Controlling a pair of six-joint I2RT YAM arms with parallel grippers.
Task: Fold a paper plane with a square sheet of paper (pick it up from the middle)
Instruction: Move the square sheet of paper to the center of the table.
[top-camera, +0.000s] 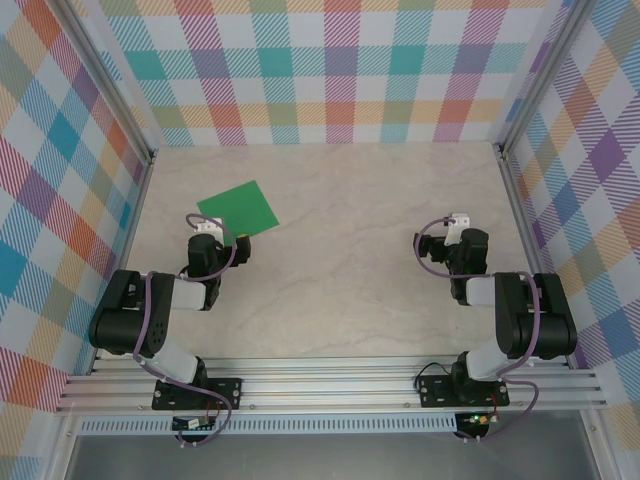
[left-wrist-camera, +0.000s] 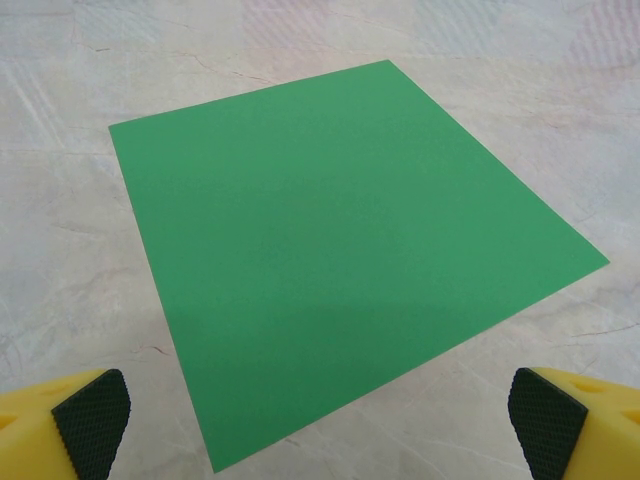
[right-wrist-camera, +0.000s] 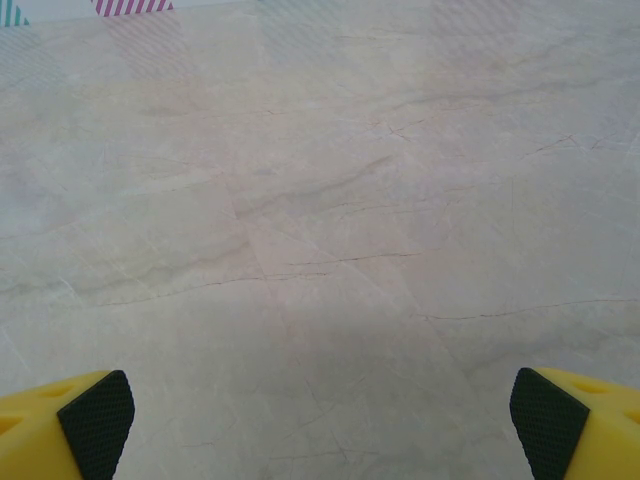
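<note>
Left gripper (left-wrist-camera: 318, 420) spread wide just short of the square sheet of paper (left-wrist-camera: 340, 250), which lies flat and unfolded on the counter (top-camera: 370, 260), likely lining up the middle pick; right gripper (right-wrist-camera: 320, 420) equally wide, well apart, holding nothing.

Rear overhead, low wrists, left shares paper (top-camera: 238, 209)
</note>
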